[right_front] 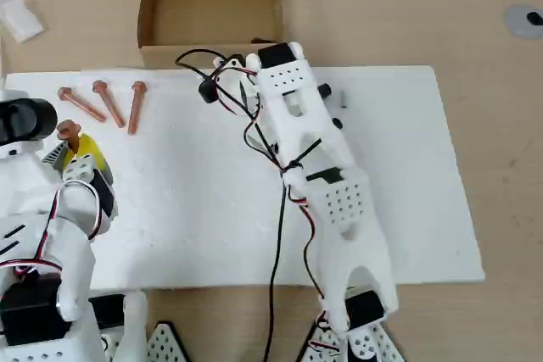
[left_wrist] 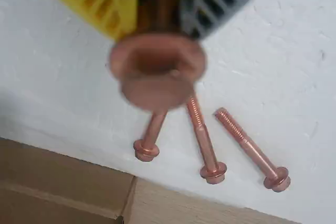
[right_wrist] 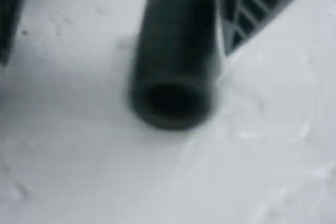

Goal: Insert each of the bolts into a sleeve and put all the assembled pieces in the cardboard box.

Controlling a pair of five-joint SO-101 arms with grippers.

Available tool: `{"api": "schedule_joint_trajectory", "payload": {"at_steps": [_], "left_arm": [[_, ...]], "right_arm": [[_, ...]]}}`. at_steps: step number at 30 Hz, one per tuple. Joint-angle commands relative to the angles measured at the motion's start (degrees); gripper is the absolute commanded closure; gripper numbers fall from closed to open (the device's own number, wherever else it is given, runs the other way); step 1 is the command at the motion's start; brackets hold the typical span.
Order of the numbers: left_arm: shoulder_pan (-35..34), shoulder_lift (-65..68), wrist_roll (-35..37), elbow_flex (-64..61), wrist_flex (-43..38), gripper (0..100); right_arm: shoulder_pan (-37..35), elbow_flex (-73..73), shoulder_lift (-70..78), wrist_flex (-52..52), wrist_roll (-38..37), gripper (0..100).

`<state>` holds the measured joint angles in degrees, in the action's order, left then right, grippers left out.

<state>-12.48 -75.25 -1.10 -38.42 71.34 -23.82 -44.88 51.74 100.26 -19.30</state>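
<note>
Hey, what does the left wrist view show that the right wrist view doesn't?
Left wrist view: the left gripper shut on a copper bolt, three loose bolts lying beyond it, and a strip of wooden table. Right wrist view: a black sleeve lying inside the open right gripper. Both: the white foam sheet.

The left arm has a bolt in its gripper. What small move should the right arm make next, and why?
Probably close the right gripper on the black sleeve. The sleeve lies on the white foam between its open fingers, not yet gripped, while the left gripper holds a bolt ready to insert.
</note>
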Motion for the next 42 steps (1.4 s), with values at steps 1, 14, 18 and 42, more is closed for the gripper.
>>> {"api": "schedule_joint_trajectory", "payload": {"at_steps": [1, 14, 18, 42], "left_arm": [[0.79, -0.66, -0.35, 0.26, -1.05, 99], [0.62, -0.66, -0.44, 0.53, 0.00, 99], [0.53, -0.66, -0.44, 0.53, -0.09, 99], [0.35, -0.66, -0.53, 4.04, -0.09, 99]], "right_arm": [[-1.63, -1.19, 2.07, 0.62, -0.97, 74.7], [-3.56, -3.91, 3.82, 0.53, -1.05, 88.5], [-3.56, -4.88, 3.74, 0.79, -4.13, 88.7], [-3.30, -2.24, -17.19, 2.29, 1.32, 98.9]]}}
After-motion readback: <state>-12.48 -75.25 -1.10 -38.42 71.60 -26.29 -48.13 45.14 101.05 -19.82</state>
